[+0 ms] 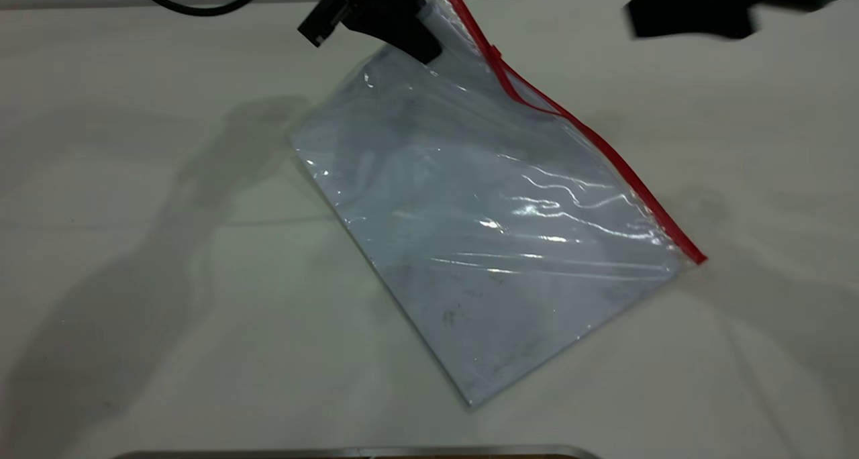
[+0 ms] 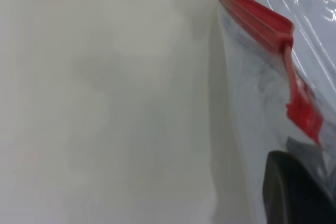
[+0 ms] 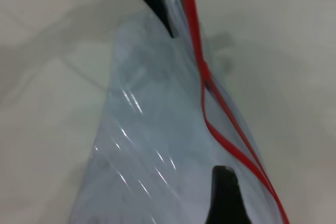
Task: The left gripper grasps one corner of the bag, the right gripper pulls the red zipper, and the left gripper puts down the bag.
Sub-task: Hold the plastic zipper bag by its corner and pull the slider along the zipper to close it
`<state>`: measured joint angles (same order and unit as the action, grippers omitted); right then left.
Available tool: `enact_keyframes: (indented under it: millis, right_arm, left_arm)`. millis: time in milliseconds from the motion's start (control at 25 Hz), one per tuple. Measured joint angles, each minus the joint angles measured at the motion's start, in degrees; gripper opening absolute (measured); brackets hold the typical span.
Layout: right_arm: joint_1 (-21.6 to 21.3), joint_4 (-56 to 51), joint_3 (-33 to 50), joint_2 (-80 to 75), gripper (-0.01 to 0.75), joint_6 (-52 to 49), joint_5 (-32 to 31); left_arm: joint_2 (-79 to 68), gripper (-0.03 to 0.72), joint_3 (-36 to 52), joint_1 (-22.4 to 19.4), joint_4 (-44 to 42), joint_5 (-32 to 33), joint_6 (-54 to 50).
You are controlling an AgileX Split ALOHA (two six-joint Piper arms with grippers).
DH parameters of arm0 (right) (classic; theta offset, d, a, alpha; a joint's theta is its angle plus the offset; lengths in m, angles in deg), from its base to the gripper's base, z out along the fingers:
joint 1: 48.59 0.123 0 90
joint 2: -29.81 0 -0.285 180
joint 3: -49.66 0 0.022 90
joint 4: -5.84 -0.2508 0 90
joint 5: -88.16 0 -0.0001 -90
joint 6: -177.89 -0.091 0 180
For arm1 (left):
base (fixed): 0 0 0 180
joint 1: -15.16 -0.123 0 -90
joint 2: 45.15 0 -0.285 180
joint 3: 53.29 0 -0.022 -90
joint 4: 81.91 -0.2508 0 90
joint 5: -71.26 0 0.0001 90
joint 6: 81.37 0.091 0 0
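The left gripper [image 1: 409, 26] is clenched on the bag [image 1: 483, 231]'s corner, lifted near the desk [image 1: 134, 244]'s far edge; whether the right gripper [image 1: 698, 9] is released or clenched I cannot tell, and the red zipper [image 1: 570, 120] probably wants finishing before the bag goes down.

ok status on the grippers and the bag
Left gripper shut on clear plastic pouch corner, lifted. Right gripper off it, hovering. Red zipper strip partly parted. Nothing blocking.
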<state>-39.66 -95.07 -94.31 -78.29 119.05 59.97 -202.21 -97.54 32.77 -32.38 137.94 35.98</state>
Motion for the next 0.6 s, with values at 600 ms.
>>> enact_keyframes:
  millis: [600]
  right_arm:
    - [1.4,-0.1,-13.0,-19.2,0.557,0.0,-8.8]
  left_arm:
    - [0.0,0.053,0.0,3.6,-2.1,-0.7,3.3]
